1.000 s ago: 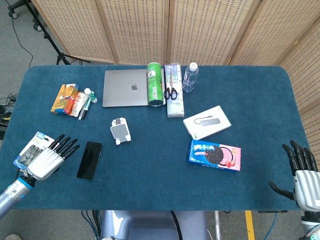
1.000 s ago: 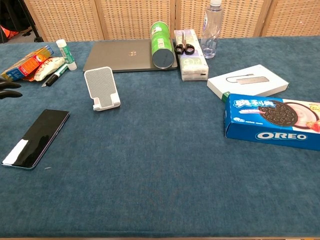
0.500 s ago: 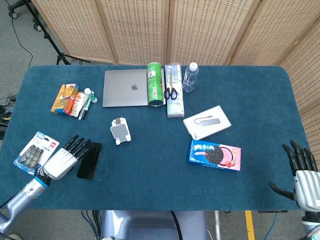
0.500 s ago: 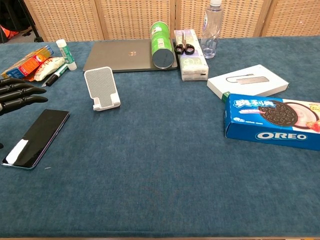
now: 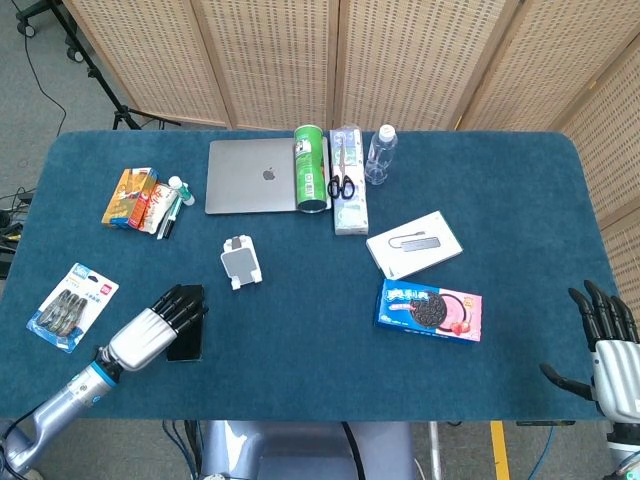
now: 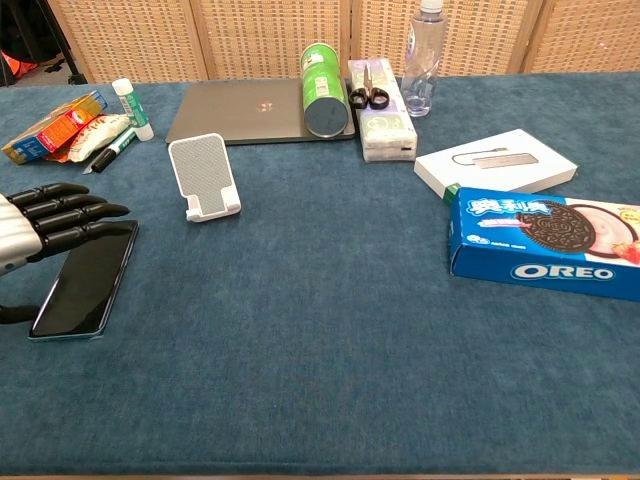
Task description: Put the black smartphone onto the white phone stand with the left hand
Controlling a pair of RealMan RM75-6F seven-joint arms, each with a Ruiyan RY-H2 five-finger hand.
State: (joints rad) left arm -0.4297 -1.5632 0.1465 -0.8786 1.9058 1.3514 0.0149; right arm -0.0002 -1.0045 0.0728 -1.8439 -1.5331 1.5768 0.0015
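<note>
From the head view, the left robot hand [image 5: 155,330] lies low over the blue desk [image 5: 300,370] with its fingers straight and apart, holding nothing; its dark fingertips overlap the black smartphone [image 5: 186,325], which lies flat just below the white phone stand [image 5: 240,262]. Only this view shows the right robot hand [image 5: 603,345], spread and empty at the desk's near right corner, and a battery pack [image 5: 72,306].

The chest view shows the left robot hand [image 6: 40,228] above the black smartphone [image 6: 85,280]; contact cannot be told. The white phone stand [image 6: 203,176] stands upright, apart from the phone.
</note>
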